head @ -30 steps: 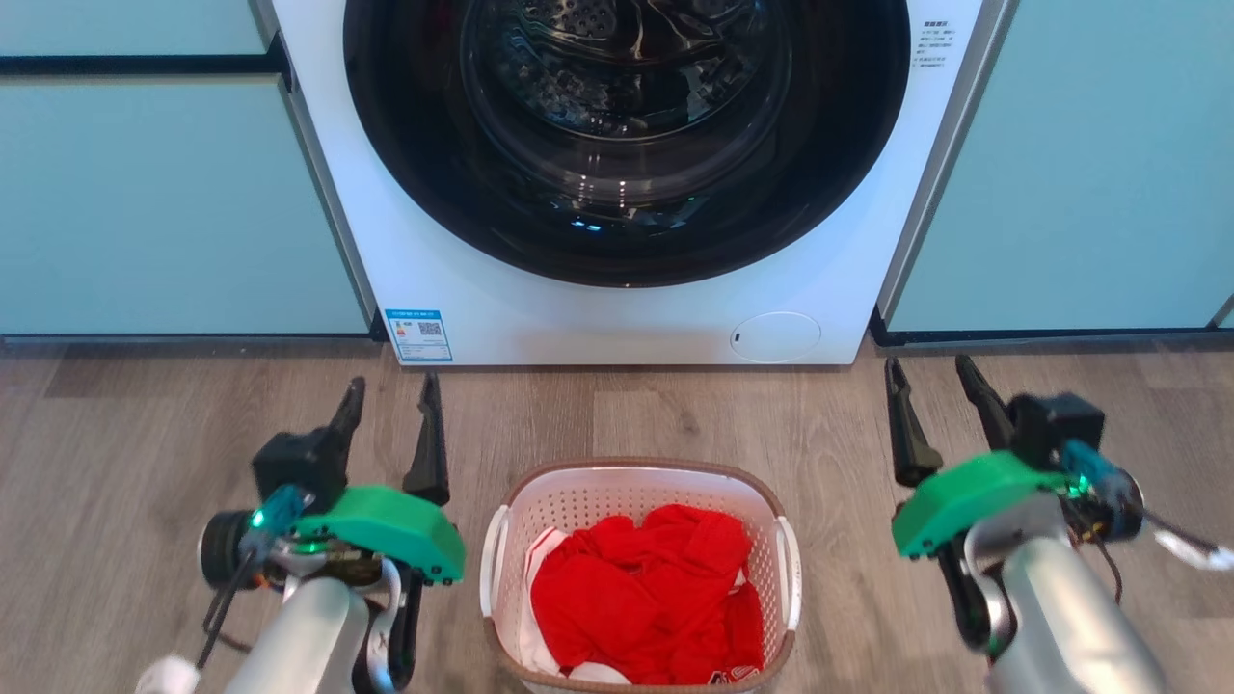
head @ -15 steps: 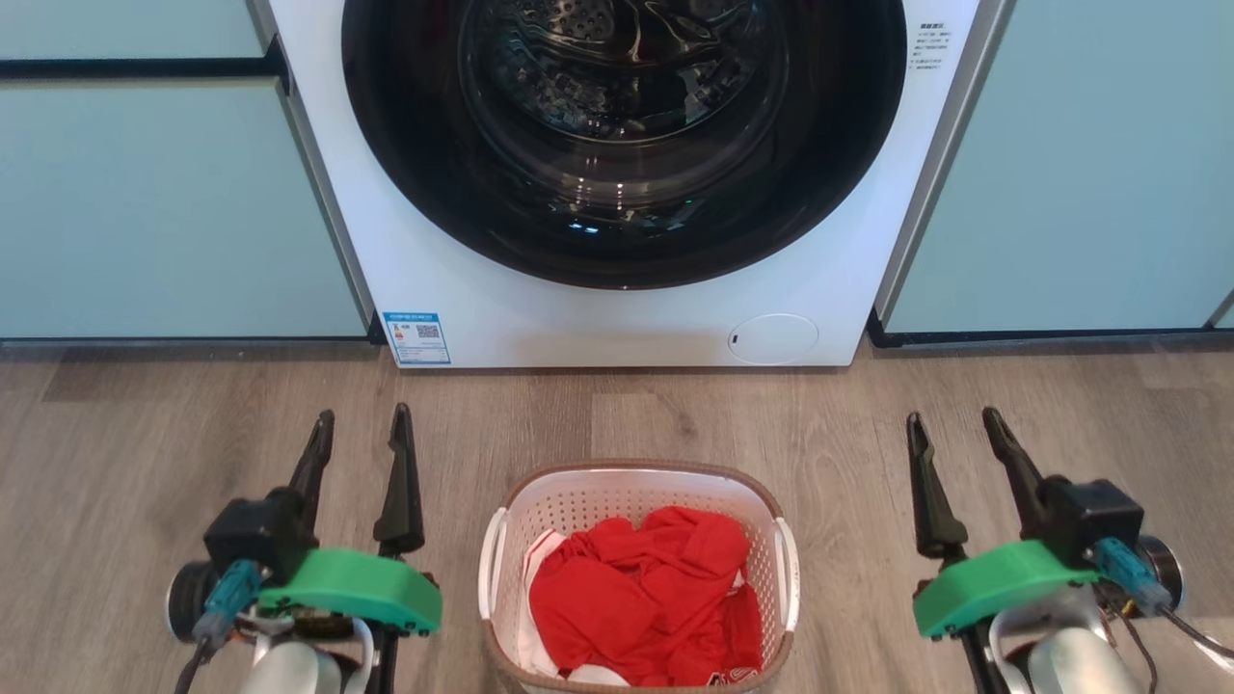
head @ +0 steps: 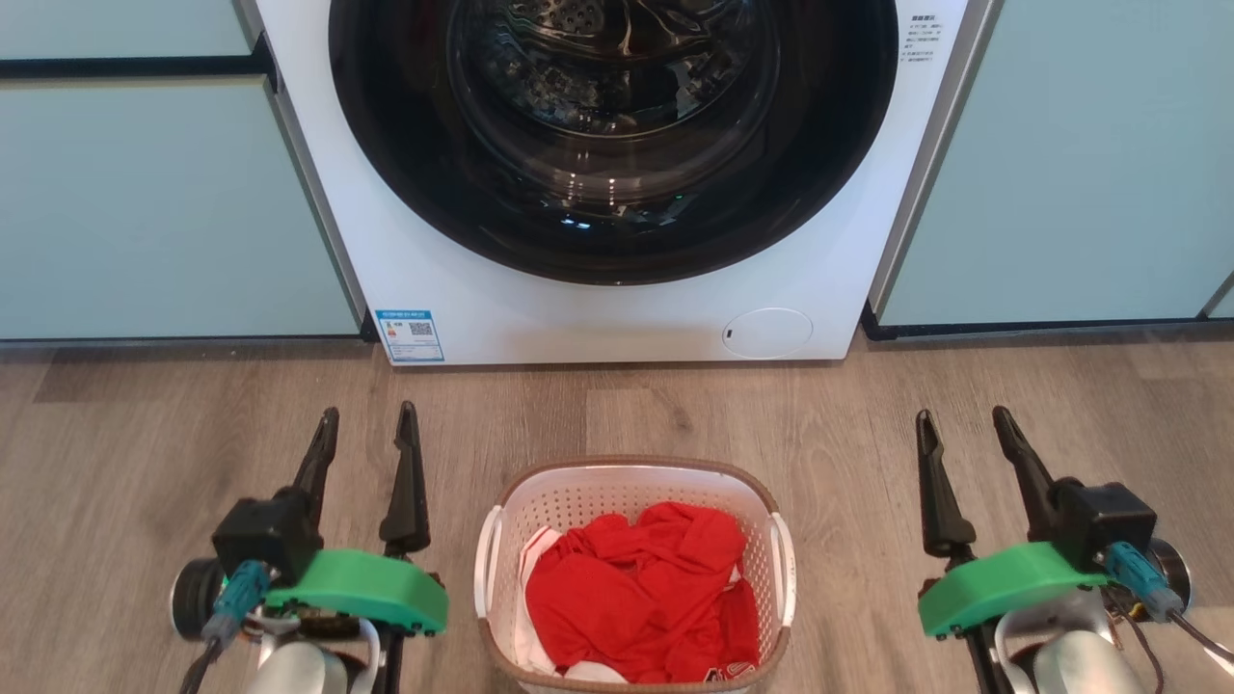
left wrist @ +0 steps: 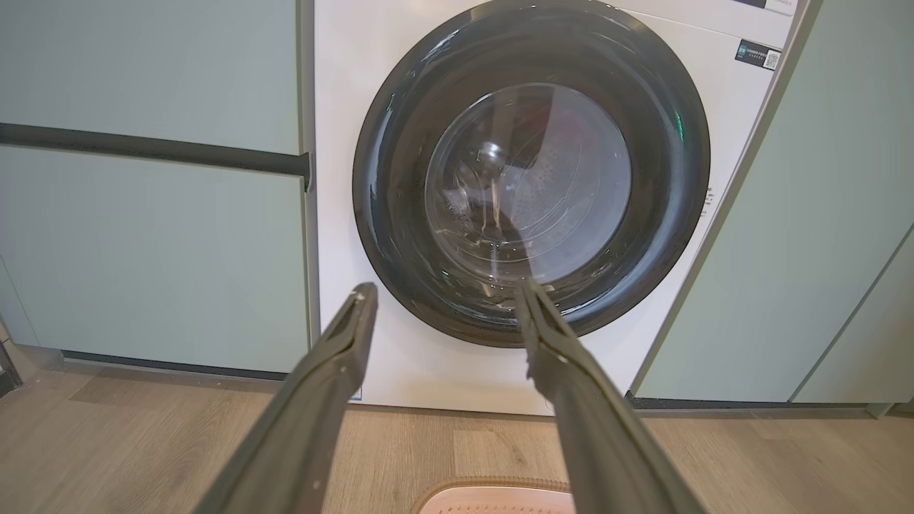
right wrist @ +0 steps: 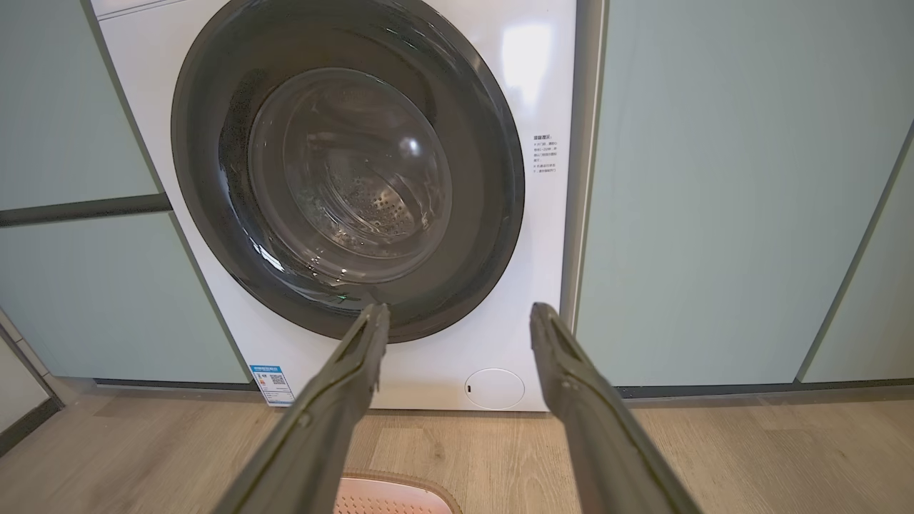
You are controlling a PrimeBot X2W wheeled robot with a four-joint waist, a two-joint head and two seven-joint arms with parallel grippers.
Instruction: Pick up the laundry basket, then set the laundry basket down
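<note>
Your left gripper (head: pixel 369 411) and right gripper (head: pixel 964 414) gape wide, both empty, with the laundry basket (head: pixel 631 465) sitting between them, nearer the left.

Basket (head: pixel 617 493): white perforated plastic, brown woven-look rim, a white handle on each side, upright on the wood floor (head: pixel 675 410) in front of the washer (head: pixel 617 323) and apart from it, holding crumpled red cloth (head: pixel 636 588) over some white, near end cut off by the head view's bottom edge.
</note>
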